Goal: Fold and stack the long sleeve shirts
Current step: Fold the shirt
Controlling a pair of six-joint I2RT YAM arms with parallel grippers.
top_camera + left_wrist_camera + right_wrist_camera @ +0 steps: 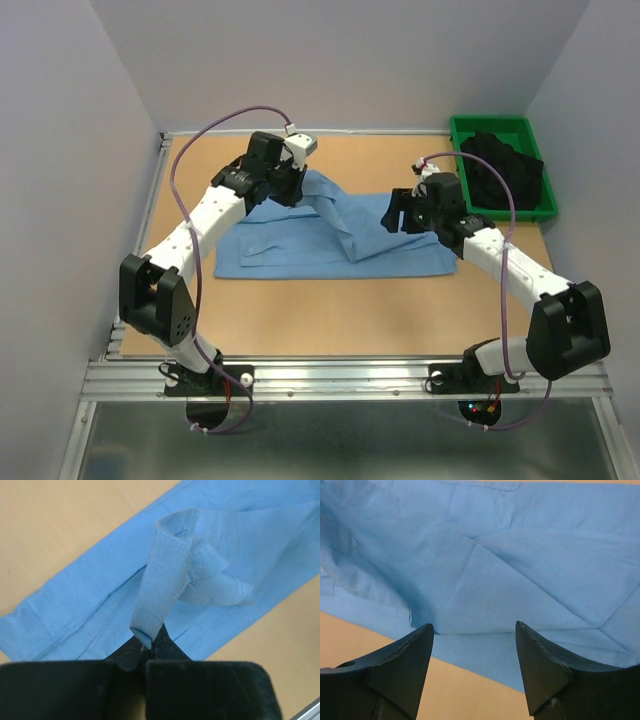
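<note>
My left claw (pixel 148 649) is pinched tight on a narrow band of the light blue shirt (pixel 240 540). The band loops up from the cloth that lies flat on the bench (pixel 330 310) beyond the tips. My right claw (pixel 475 627) stands wide and holds nothing, with the shirt's near edge just ahead of and beneath its tips. Further right of it sits a green bin (pixel 505 125) of dark clothes (pixel 500 175).
</note>
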